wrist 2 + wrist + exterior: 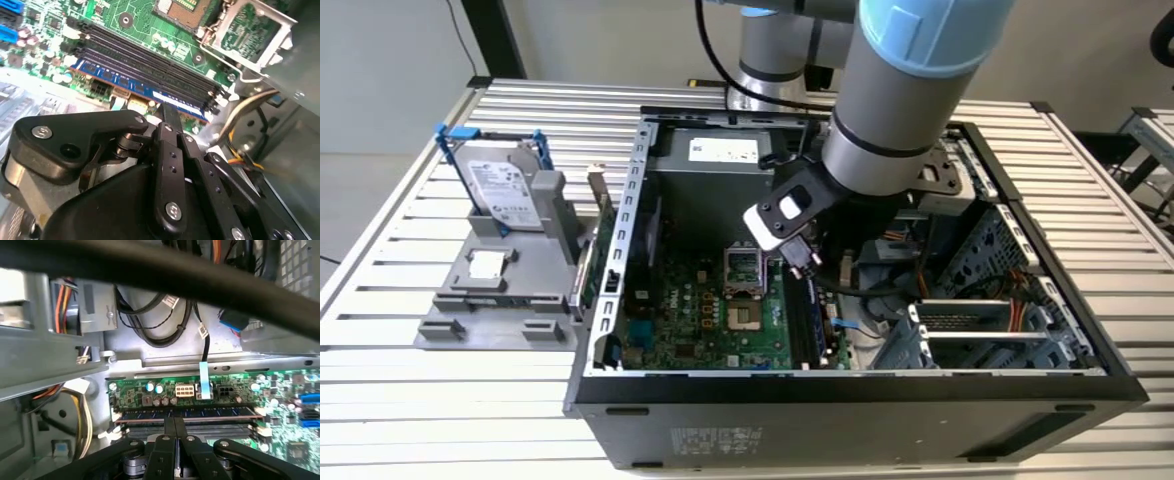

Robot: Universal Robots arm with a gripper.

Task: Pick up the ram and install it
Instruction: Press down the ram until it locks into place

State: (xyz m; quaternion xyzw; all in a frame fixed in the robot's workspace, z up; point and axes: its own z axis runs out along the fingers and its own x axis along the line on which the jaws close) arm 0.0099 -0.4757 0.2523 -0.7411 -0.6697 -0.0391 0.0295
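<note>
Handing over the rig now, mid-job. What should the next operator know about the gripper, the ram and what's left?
Gripper: jaws shut, empty, inside the open black computer case, tips right over the ram.
Ram: the long thin blue ram stick with a white label stands on edge in the memory slot nearest the board's edge, beside the empty long black plastic slots on the green motherboard.
Done: pickup and placing in the slot.
Left: whether it is fully seated and the end latches are closed cannot be told; check this.
</note>
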